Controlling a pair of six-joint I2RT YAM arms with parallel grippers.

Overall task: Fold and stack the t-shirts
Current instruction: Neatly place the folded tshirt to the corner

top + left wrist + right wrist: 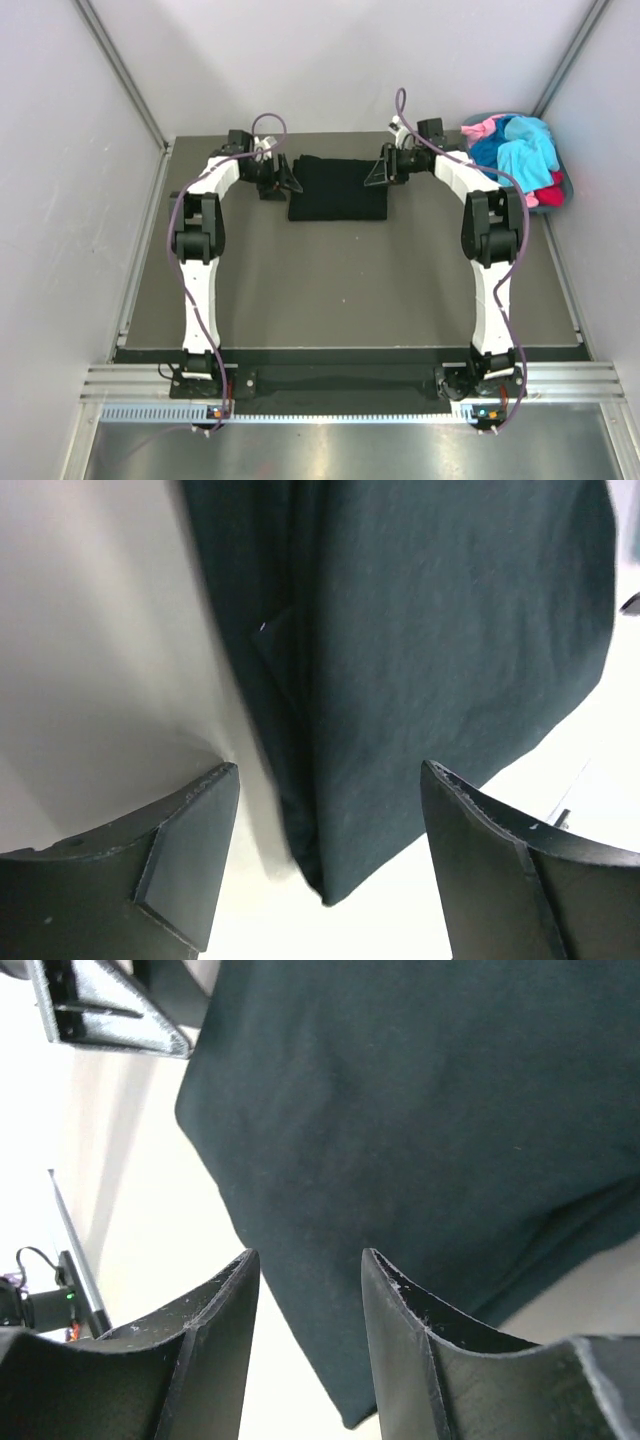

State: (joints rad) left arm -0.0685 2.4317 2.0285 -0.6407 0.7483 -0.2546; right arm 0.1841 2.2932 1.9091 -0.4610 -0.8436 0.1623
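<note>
Jaws parted on both arms, seen from above: the left gripper [285, 180] sits at the left edge of a folded black t-shirt [337, 190], and the right gripper [380, 172] at its right edge. That shirt lies flat as a neat dark rectangle at the far middle of the grey table [350, 290]. At the far right corner a grey-blue basket [568, 182] holds a loose heap: a turquoise shirt [530, 145] on top, a blue shirt [488, 150] beside it, a pink shirt [480, 127] at the back rim and a red shirt [552, 190] at the near side.

From the left wrist, the left gripper [328, 780] stands spread wide with nothing between its two dark fingers. The black t-shirt [450, 630] lies beyond them on the pale surface, with a folded corner reaching down into the gap and layered edges running along its left side.

From the right wrist, the right gripper [310, 1260] shows a narrower gap, its fingers apart and gripping no cloth. The black t-shirt [400, 1110] fills most of the view, its rounded folded edge passing behind the gap. A dark finger of the left gripper [100, 1010] shows at the top left, just beside the shirt's far edge.
</note>
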